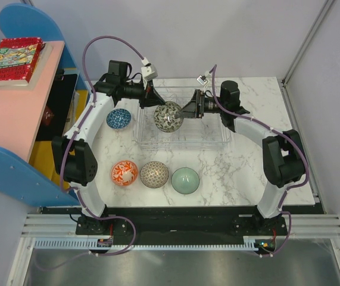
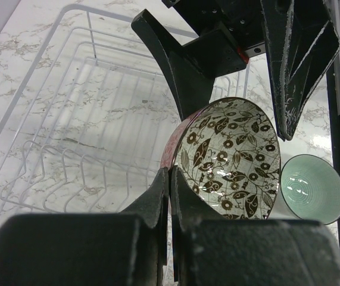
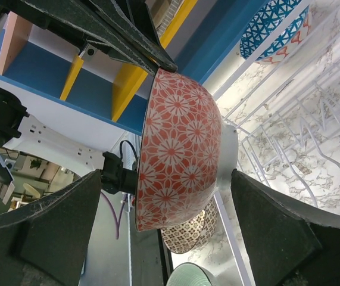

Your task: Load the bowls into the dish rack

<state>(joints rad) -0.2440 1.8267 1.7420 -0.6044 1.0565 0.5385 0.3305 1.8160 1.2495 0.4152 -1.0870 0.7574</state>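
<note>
1. Dish rack (image 1: 212,136), see-through and ribbed, sat on the far half of the marble counter (image 1: 247,179). No bowl looked to be lying in it yet.
2. Both arms reached in from either side and met over the rack's left half.
3. Between them hung the leaf-patterned bowl (image 1: 168,116), tipped on edge. It was brown leaves on pale inside and red flowers outside. It sat above the ribs, apparently clear of them.
4. Four more bowls waited on the counter. The blue bowl (image 1: 118,118) sat just beside the rack's left end. Nearer the arms' bases stood a close row of the orange bowl (image 1: 124,173), the lattice bowl (image 1: 154,174) and the green bowl (image 1: 185,180).
5. The left jaws were clenched on the hanging bowl's rim, one finger inside and one outside. The right jaws stood spread wide with that bowl between them, and whether either finger touched it could not be told.
6. The bowls looked stiff, glazed and breakable, and light enough for a rim pinch. The slick curved walls would probably slip, so the rim seemed the safest hold. Each bowl would want lowering gently between the ribs.
</note>
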